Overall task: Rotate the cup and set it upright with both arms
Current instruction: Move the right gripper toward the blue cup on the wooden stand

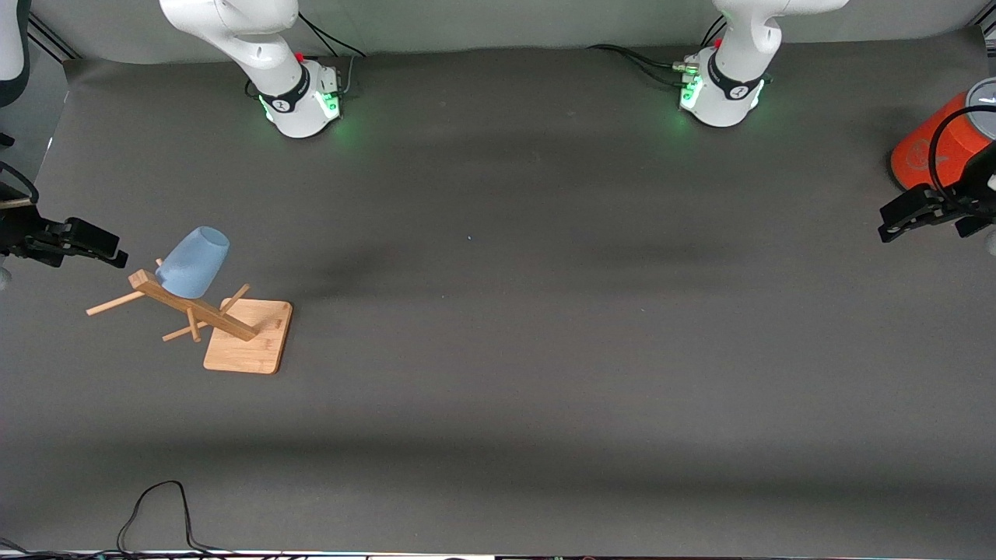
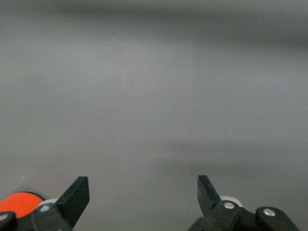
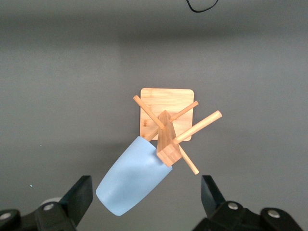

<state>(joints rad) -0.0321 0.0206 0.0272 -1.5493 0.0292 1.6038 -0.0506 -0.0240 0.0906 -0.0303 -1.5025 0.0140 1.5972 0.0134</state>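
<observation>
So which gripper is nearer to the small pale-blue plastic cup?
Right. The right gripper, open, hangs beside the cup on its wooden rack; the left gripper, open, waits at the table's other end.

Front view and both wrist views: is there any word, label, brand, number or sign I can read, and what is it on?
None can be read.
Orange cylinder: a faint round mark on its side, too blurred to read.
Arm bases: a small pale mark on each black band, too small to read.
Cup, wooden rack and table: no text in any view.
</observation>
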